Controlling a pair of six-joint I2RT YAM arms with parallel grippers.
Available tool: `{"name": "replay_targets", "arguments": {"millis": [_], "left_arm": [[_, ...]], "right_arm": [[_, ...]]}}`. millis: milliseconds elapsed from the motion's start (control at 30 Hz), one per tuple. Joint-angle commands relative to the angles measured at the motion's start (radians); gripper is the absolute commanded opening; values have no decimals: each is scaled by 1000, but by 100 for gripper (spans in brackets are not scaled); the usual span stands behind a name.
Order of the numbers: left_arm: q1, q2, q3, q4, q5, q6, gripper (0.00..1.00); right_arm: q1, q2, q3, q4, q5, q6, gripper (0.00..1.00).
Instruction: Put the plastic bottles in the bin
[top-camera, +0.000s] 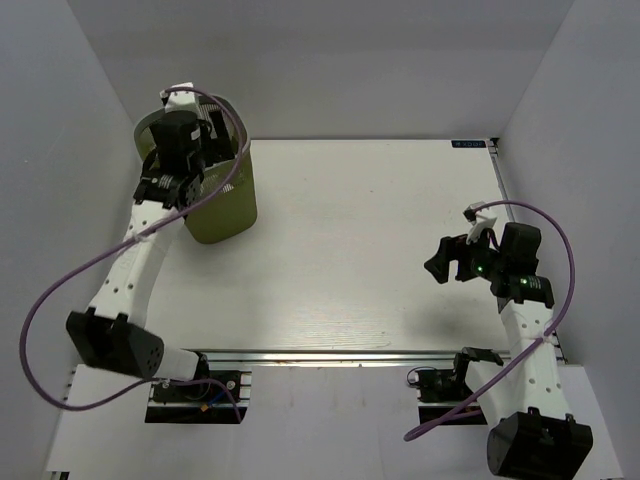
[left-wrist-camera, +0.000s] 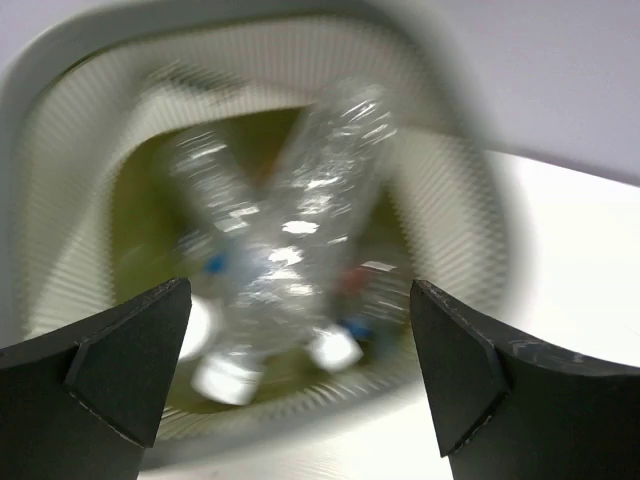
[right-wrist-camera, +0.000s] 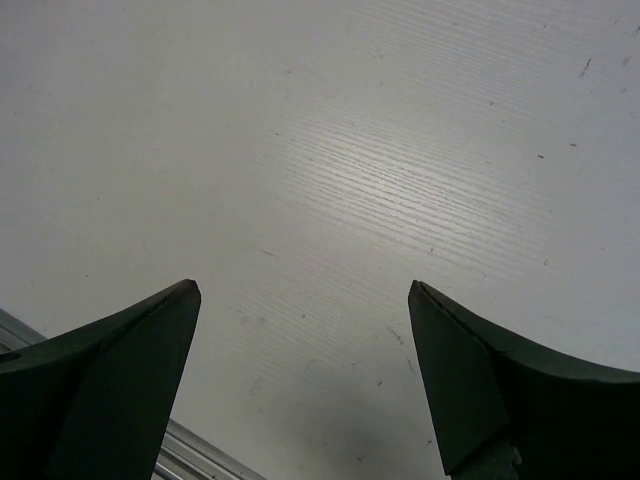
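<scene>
1. The olive-green wire-mesh wastebasket with a rounded-square rim (top-camera: 228, 212) stands at the far left of the white wood-grain table (top-camera: 380, 230).
2. The left gripper (top-camera: 212, 128) hangs over the wastebasket's mouth, looking into it at a steep slant. Its two dark fingers (left-wrist-camera: 120, 365) are spread wide apart, with nothing between them.
3. The clear, crinkled plastic bottles (left-wrist-camera: 295, 225) lie inside the wastebasket, leaning across one another. White caps (left-wrist-camera: 226, 380) point toward the near wall, with blue and red touches among them. The left wrist view is smeared by blur, so the number of bottles cannot be told; there appear to be at least two.
4. The right gripper (top-camera: 441, 262) hangs above the right half of the table, well apart from the wastebasket. Its fingers (right-wrist-camera: 110, 380) are parted and hold nothing.
5. The right wrist view shows only bare tabletop beneath those fingers, with the metal table edge (right-wrist-camera: 195, 455) at lower left.
</scene>
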Motion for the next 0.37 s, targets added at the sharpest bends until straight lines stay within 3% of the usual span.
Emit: {"name": "replay_targets", "arguments": {"millis": [0, 33, 100, 133, 233, 333], "left_arm": [[-18, -196, -54, 163, 459, 168, 100], [-18, -227, -78, 183, 671, 194, 100], [-18, -281, -126, 187, 809, 198, 100], [-18, -281, -141, 176, 957, 198, 100], [-30, -342, -250, 195, 1128, 164, 100], [-41, -432, -405, 229, 1170, 142, 100]], "right_arm": [[0, 33, 39, -2, 9, 24, 90], [0, 42, 49, -4, 39, 42, 90], [0, 61, 67, -1, 72, 90, 90], [0, 68, 76, -4, 104, 96, 90], [-1, 68, 99, -8, 134, 104, 90], [-1, 58, 110, -1, 138, 99, 90]]}}
